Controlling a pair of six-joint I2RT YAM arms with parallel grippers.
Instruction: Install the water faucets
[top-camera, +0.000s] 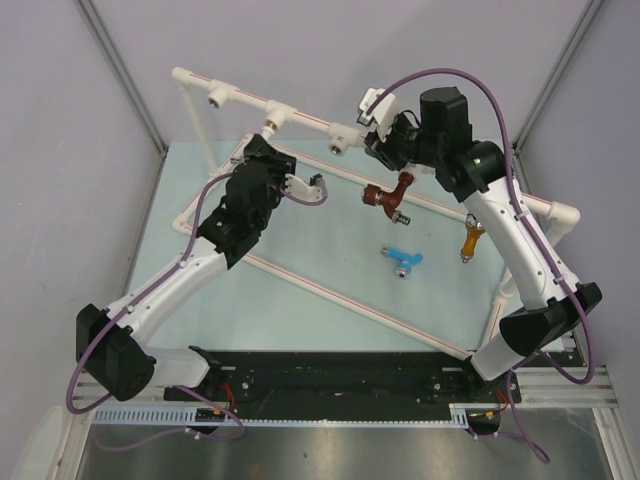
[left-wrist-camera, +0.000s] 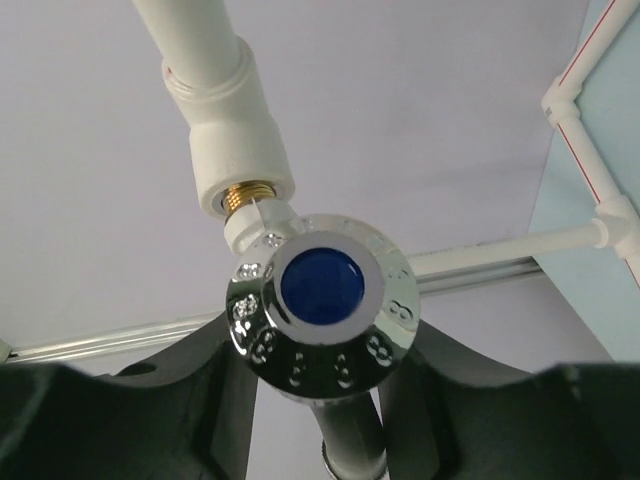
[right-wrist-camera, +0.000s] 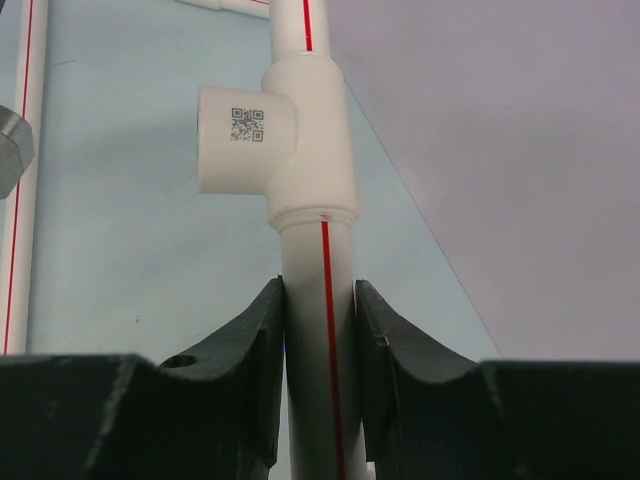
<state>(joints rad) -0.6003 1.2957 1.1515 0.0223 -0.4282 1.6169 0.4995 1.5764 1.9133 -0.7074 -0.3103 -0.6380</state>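
My left gripper (top-camera: 268, 146) holds the white faucet (left-wrist-camera: 350, 430) up at the middle tee socket (left-wrist-camera: 232, 150) of the raised pipe rail. In the left wrist view the faucet's chrome handle (left-wrist-camera: 320, 300) with a blue cap sits between my jaws, and its brass-threaded inlet is at the socket's mouth. My right gripper (top-camera: 384, 150) is shut on the red-striped white pipe (right-wrist-camera: 318, 330) just below a tee socket (right-wrist-camera: 280, 130). The brown faucet (top-camera: 388, 197) hangs from a tee socket on the raised rail, the light blue faucet (top-camera: 403, 258) lies on the mat and the orange-yellow faucet (top-camera: 470, 240) is to its right.
The white pipe frame (top-camera: 330, 295) lies around the light blue mat (top-camera: 300, 240), with its rear rail raised on posts. At least three more tee sockets (top-camera: 213, 97) (top-camera: 340, 145) sit on that rail. Grey walls close the back and sides.
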